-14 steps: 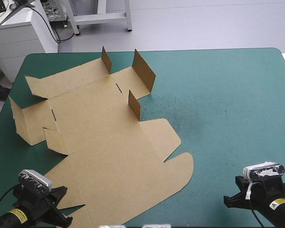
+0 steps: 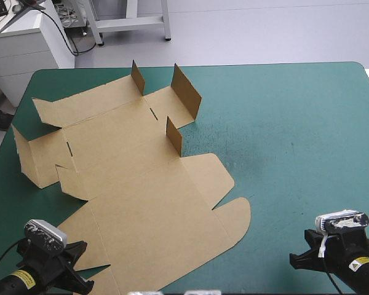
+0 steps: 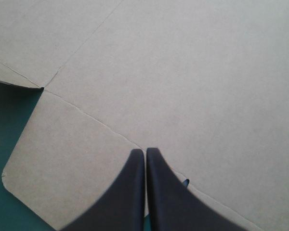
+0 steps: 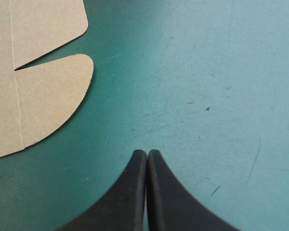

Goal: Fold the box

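pale grey floor (image 2: 264, 31); white cabinet (image 2: 21, 52) at far left; white stand legs (image 2: 129, 22)

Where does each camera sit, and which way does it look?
High view: above and behind the robot, looking down at the table and box; both arms show.
Left wrist view: above that wrist, facing the box; shut left end effector shows.
Right wrist view: likewise, facing the table; shut right end effector shows.
Right wrist and high views share the box's rounded flaps.
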Robot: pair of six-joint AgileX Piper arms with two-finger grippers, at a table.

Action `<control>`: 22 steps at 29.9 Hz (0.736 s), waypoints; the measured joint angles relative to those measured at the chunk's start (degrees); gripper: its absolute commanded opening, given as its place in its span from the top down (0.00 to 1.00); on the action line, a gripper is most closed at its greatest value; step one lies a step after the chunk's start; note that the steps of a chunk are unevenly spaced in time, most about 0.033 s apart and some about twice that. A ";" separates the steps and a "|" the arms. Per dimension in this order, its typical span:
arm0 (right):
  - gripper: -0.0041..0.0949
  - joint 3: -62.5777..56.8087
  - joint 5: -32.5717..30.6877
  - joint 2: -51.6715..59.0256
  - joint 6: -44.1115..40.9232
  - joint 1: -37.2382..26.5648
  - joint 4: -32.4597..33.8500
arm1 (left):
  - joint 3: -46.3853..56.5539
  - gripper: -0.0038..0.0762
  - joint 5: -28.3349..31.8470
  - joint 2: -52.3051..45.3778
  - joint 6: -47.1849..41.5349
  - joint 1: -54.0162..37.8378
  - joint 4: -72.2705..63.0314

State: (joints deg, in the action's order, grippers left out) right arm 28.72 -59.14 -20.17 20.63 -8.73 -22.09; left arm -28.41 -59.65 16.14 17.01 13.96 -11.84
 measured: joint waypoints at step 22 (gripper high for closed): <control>0.95 32.06 -3.61 -34.47 -1.61 0.00 0.00 | 0.00 0.96 0.14 0.00 0.00 0.00 0.00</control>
State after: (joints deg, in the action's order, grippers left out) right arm 60.78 -62.75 -54.64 19.02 -8.73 -22.09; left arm -28.41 -59.50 16.14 17.01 13.96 -11.84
